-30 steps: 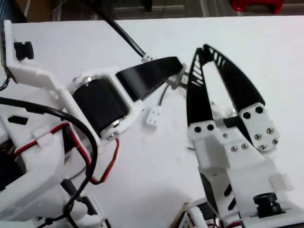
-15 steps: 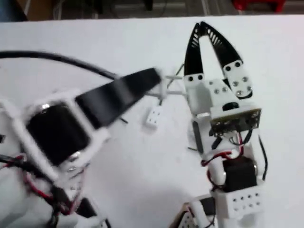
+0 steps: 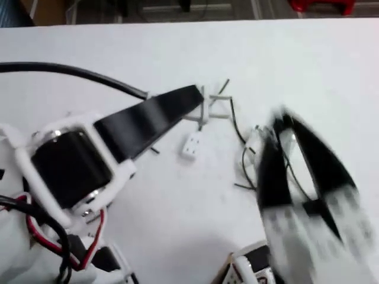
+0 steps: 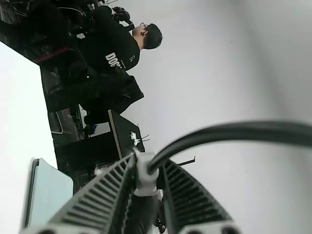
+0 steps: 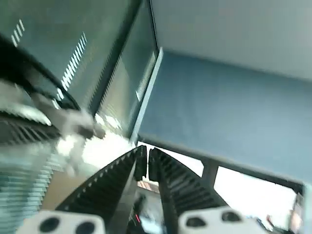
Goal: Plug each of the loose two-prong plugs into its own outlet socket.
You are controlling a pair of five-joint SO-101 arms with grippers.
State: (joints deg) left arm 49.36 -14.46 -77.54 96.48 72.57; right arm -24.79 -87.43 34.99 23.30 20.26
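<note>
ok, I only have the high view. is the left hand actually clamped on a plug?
Observer: Yes. In the left wrist view the left hand is shut on a white plug, with its black cable leading out at the tips.
Operator: right hand's a blur for me. carrying anything?
Observer: No. The right wrist view has the right hand shut, with nothing in it.

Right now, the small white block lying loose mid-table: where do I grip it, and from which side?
From straight above, pinch the white block across its two long sides, mid-length. It lies flat on the table, longer than wide, with bare surface along both sides. The left gripper is shut on a corded plug, so probably use the right gripper.
</note>
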